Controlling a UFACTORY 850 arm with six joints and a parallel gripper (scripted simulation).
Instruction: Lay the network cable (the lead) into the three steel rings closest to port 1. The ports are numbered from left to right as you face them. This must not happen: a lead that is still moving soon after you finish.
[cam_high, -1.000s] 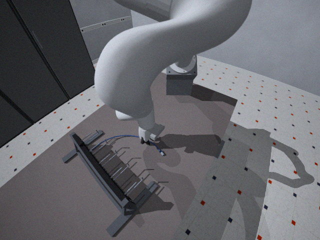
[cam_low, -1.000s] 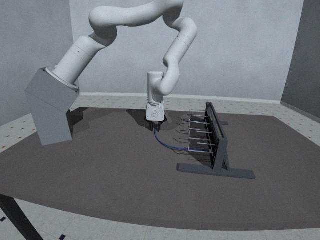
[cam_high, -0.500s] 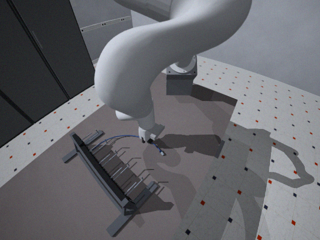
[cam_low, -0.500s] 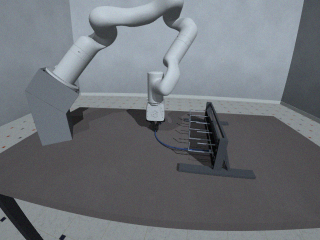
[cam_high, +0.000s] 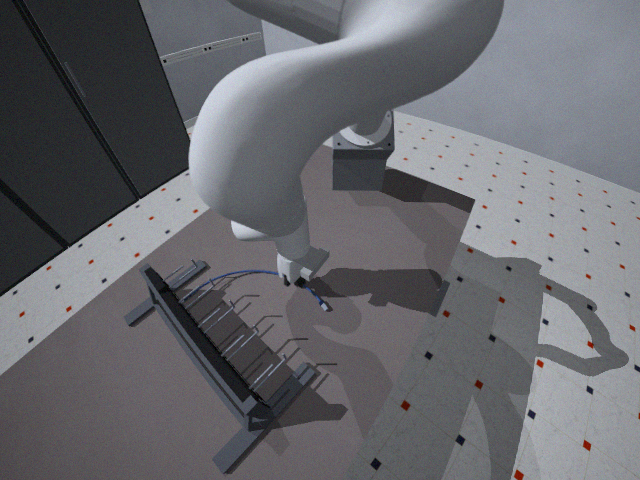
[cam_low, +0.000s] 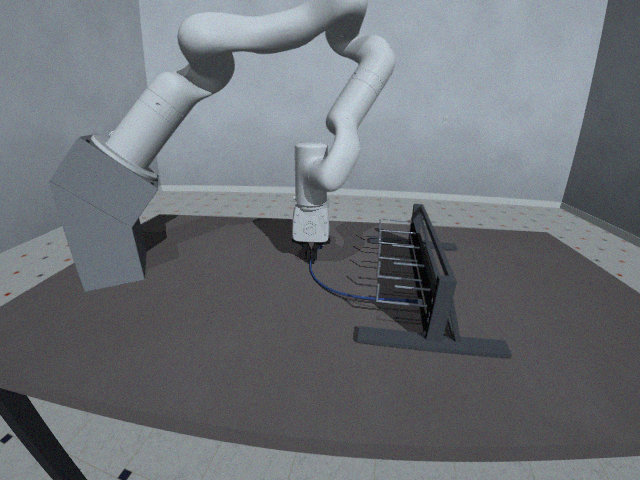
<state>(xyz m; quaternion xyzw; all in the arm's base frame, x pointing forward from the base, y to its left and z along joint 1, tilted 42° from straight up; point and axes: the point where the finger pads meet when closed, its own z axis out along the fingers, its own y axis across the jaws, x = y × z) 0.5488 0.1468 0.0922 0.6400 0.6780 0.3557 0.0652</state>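
Observation:
A blue network cable [cam_high: 248, 272] [cam_low: 341, 292] runs from one end of the dark port rack [cam_high: 196, 335] [cam_low: 439, 289] in an arc over the brown mat. My gripper [cam_high: 292, 281] [cam_low: 311, 251] points straight down, low over the mat, and is shut on the cable a short way behind its free end. The free end, with its light plug [cam_high: 324, 305], lies on the mat just past the fingers. Steel rings on thin rods [cam_high: 227, 310] [cam_low: 395, 258] stick out in a row from the rack's face. The cable passes by the rings at its plugged end; I cannot tell if it lies in any.
The robot's grey base block [cam_high: 359, 170] [cam_low: 98, 217] stands at the mat's edge. Dark cabinets [cam_high: 62, 129] line the wall behind the rack. The rack stands on two flat grey feet [cam_high: 232, 452] [cam_low: 431, 341]. Tiled floor surrounds the mat.

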